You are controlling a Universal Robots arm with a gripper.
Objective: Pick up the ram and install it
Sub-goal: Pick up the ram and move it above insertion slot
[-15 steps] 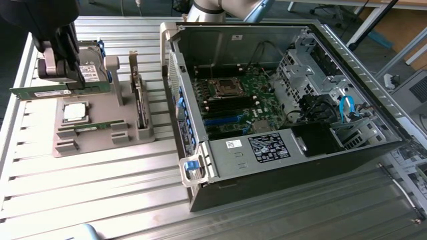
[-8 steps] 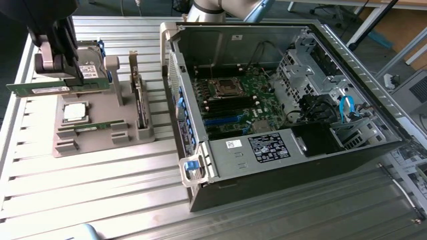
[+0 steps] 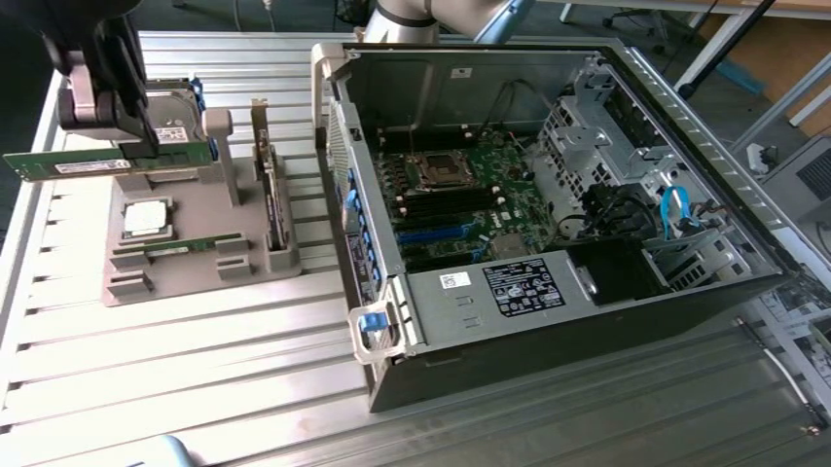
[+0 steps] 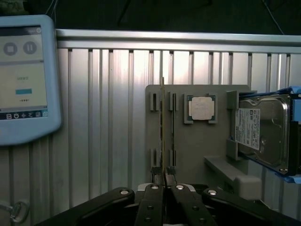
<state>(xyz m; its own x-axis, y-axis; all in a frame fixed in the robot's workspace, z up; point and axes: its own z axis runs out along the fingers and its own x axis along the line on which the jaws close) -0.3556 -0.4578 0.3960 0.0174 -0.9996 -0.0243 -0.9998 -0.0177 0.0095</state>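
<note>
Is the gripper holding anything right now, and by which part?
Yes, the gripper grips the long thin green ram stick across its flat faces, along one long edge.

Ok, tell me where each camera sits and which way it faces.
Exterior view: high off the arm, looking down on the slatted table, the open computer case and the grey holder; the gripper shows at the exterior view's left, shut on the ram, with part of the arm beyond the case.
Wrist view: on the wrist, looking along the gripper down at the grey holder, the ram edge-on.
Shared: gripper, ram, grey holder, CPU, hard drive, slatted table.
</note>
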